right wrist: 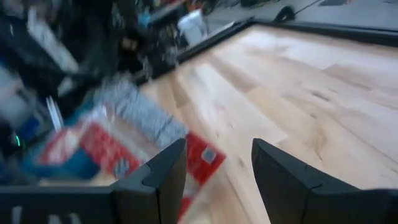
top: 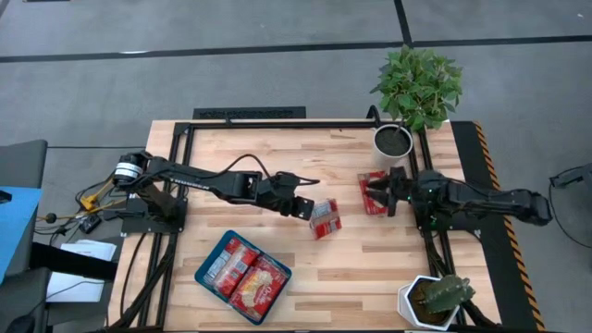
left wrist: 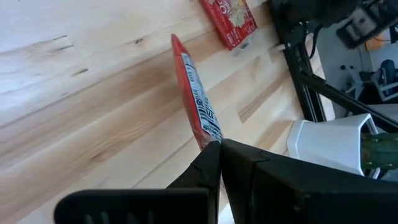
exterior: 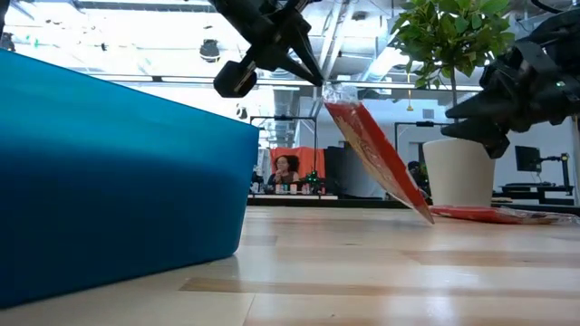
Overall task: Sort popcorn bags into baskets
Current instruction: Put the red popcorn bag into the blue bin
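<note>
- A popcorn bag (top: 325, 217) is hanging near the middle of the table (top: 277, 153), pinched by one edge; in the low view it is drooping at a slant, its lower corner at or just above the wood.
- The left gripper (top: 309, 205) is clenching that bag's edge, fingers pressed tight together on the seal, as the left wrist view is showing.
- The teal-blue tray (top: 209, 258) is sitting near the table's front edge, left of centre, already carrying two or three bags (top: 245, 276).
- Another bag (top: 373, 192) is lying flat toward the table's right edge, with the right gripper (top: 380, 196) poised over it, fingers spread apart and holding nothing.
- Step in hand, as I judge it: passing the pinched bag to the right gripper.
- Doing it well is meaning keeping the left gripper still while the right one is closing on the bag, so the bag is not swinging out of the thin edge grip.
- Releasing only once the right gripper has hold of it is keeping the bag from falling.
</note>
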`<state>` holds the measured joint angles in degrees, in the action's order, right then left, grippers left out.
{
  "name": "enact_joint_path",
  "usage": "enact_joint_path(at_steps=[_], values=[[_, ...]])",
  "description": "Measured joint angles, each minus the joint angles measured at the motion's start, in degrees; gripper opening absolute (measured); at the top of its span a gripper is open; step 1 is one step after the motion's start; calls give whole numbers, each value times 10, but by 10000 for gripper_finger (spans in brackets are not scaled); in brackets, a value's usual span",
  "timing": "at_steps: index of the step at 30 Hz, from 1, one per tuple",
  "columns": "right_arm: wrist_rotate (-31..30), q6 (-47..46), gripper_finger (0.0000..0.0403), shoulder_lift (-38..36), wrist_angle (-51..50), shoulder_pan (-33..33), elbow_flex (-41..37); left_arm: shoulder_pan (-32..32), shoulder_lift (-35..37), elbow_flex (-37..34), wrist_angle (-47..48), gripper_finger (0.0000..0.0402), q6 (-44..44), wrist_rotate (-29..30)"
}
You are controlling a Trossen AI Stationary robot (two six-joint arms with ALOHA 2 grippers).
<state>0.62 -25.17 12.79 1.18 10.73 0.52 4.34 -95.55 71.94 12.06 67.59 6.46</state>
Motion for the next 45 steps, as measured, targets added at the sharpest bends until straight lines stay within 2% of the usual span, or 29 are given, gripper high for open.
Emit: enact_joint_path(at_steps=[6, 19, 23, 30, 35, 45], values=[[-35, 57, 206, 79, 25, -42, 21, 0, 0, 0, 6, 0, 0, 0], [-35, 203, 244, 297, 35, -64, 160, 0, 0, 0, 11, 0, -17, 0], [-33, 276, 254, 366, 37, -74, 203, 0, 0, 0, 11, 0, -32, 0], [68, 344, 256, 486, 35, -55, 288, -1, 1, 0, 13, 0, -49, -4], [143, 388, 256, 574, 18, -30, 357, -5, 1, 0, 14, 0, -73, -27], [236, 537, 256, 715, -126, 1, 496, -18, 1, 0, 16, 0, -127, -46]])
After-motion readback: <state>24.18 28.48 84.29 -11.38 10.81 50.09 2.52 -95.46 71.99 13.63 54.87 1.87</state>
